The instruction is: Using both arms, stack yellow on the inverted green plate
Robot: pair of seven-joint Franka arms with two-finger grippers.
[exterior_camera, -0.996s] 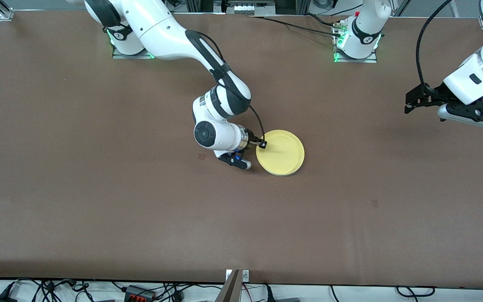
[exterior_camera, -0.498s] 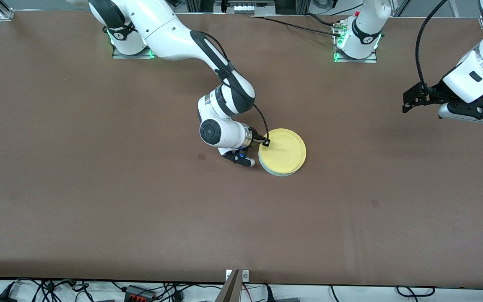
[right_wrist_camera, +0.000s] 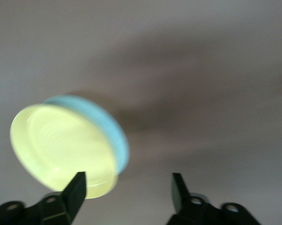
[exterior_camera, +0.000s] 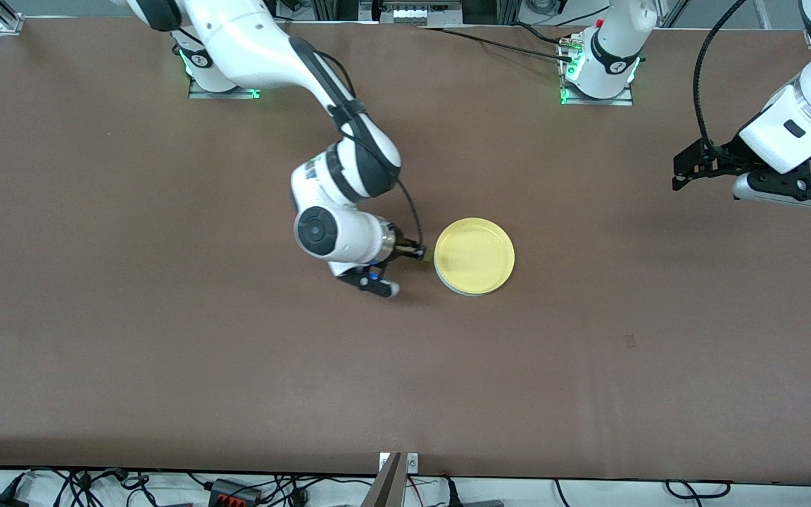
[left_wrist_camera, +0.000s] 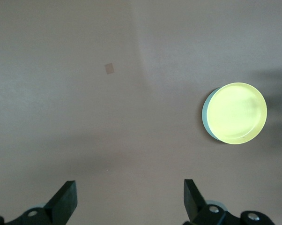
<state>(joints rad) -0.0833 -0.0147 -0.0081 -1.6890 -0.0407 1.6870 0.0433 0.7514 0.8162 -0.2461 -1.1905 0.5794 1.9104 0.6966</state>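
Observation:
The yellow plate [exterior_camera: 474,255] lies on top of the pale green plate [exterior_camera: 476,293] near the middle of the table. Only a thin rim of the green plate shows under it. My right gripper [exterior_camera: 420,253] is open, low over the table just beside the stack, toward the right arm's end, touching neither plate. In the right wrist view the yellow plate [right_wrist_camera: 61,145] and green rim [right_wrist_camera: 112,124] sit past one fingertip of the right gripper [right_wrist_camera: 127,183]. My left gripper [exterior_camera: 680,174] hangs open and empty over the left arm's end. The left wrist view shows the left gripper [left_wrist_camera: 130,192] far from the stack [left_wrist_camera: 237,112].
Bare brown table [exterior_camera: 236,366] surrounds the stack on every side. A small dark patch [exterior_camera: 630,341] marks the tabletop nearer the front camera. The arm bases [exterior_camera: 597,77] stand along the table's back edge.
My right gripper has opened, let go of the yellow plate and drawn back toward the right arm's end. The yellow plate has settled on the green one. The left arm has barely moved.

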